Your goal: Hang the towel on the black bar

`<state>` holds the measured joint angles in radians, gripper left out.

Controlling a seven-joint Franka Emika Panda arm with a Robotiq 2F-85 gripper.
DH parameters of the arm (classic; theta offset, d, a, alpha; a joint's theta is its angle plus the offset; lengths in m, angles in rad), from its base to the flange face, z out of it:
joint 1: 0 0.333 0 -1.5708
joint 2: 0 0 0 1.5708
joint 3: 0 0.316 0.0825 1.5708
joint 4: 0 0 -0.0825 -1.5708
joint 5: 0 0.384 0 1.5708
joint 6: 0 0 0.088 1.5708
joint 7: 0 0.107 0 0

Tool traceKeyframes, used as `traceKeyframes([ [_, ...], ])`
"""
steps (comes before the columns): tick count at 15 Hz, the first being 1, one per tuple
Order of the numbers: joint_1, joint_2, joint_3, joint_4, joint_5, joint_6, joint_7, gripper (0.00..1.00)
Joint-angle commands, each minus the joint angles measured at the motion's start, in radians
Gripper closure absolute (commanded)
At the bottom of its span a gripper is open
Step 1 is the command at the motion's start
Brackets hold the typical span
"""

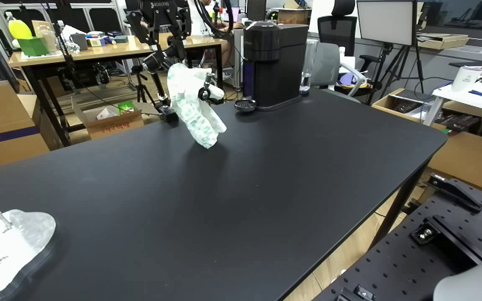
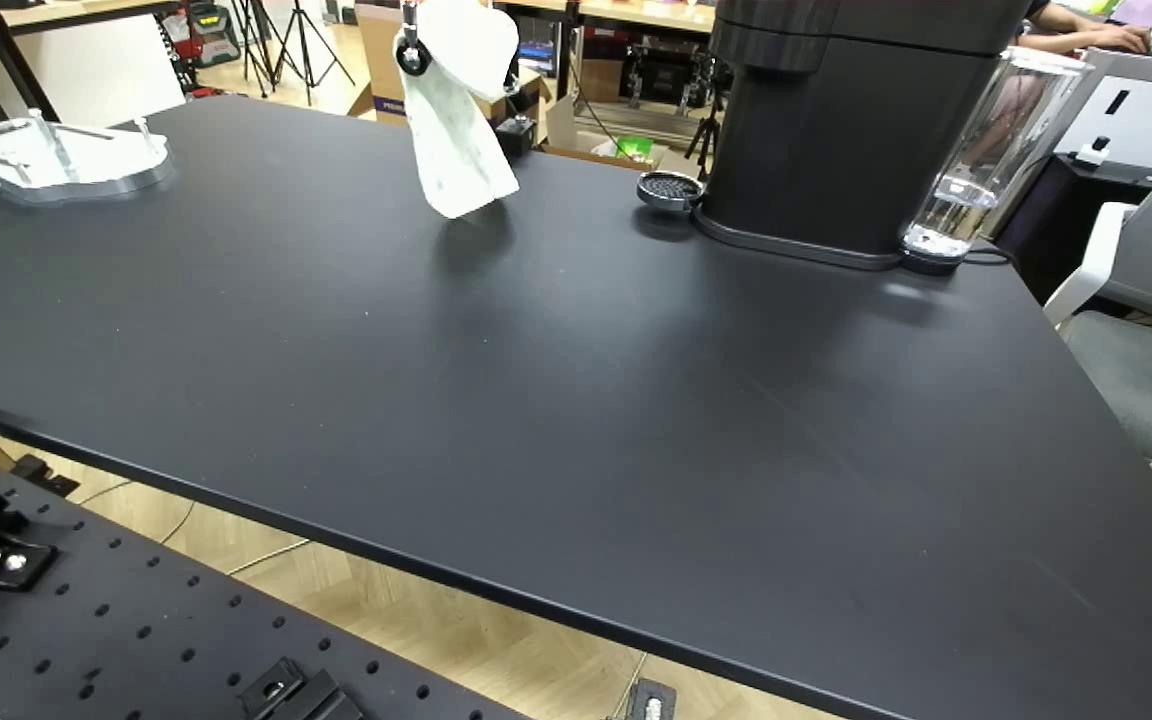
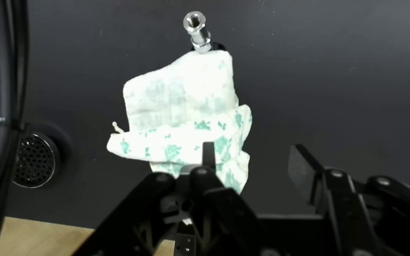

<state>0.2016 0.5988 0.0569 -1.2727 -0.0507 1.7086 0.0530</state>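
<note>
Jaws stand wide apart in the wrist view, one of them crossing in front of the green-flowered white towel (image 3: 180, 92), whose upper edge meets a hollow metal stud (image 3: 200, 33). In an exterior view the towel hangs draped over the black bar stand (image 1: 168, 111), lower end above the worktop (image 1: 241, 200). In an exterior view a pegged plate (image 2: 101, 155) and coffee machine (image 2: 846, 150) flank it.

Matt cloth towel (image 3: 183, 92), smooth tabletop (image 1: 266, 200)
</note>
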Motion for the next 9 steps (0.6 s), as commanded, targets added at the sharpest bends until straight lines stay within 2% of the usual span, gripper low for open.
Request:
traceKeyframes([
  [1,-0.010,-0.036,0.007,-0.034,0.001,-0.017,0.012,0.12],
  [2,-0.010,-0.036,0.007,-0.034,0.001,-0.018,0.012,0.05],
  [3,-0.009,-0.036,0.007,-0.034,0.000,-0.018,0.012,0.01],
  [9,0.000,-0.034,-0.003,-0.026,0.009,-0.062,0.102,0.00],
])
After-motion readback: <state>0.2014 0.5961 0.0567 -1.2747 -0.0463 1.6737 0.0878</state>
